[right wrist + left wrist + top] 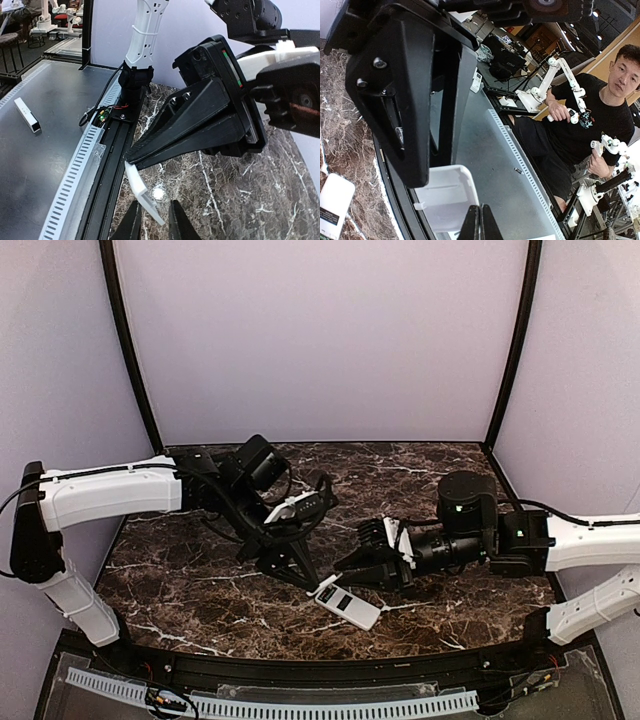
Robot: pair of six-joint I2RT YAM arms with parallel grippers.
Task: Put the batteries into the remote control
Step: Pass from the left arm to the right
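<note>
White plastic, slim and light: the remote control (355, 612) lies flat on the marble worktop (200, 580), close to the middle of its near edge. We judge it stiff but slippery and apt to skate if nudged, so it is best pinched across its long sides, clear of the dark recess. The batteries we cannot make out. Just beside the remote's far end sits a thin white piece (142, 192) (possibly the battery cover). The left arm (110, 490) comes from the left edge with its wrist pitched down. The left claw (310, 580) is closed tight with its tips at that piece; whether it truly pinches it we cannot tell. The right arm (590, 535) lies low and nearly level from the right edge. The right claw (154, 227) stands narrowly parted astride the piece's other end, gripping nothing that we can see.
</note>
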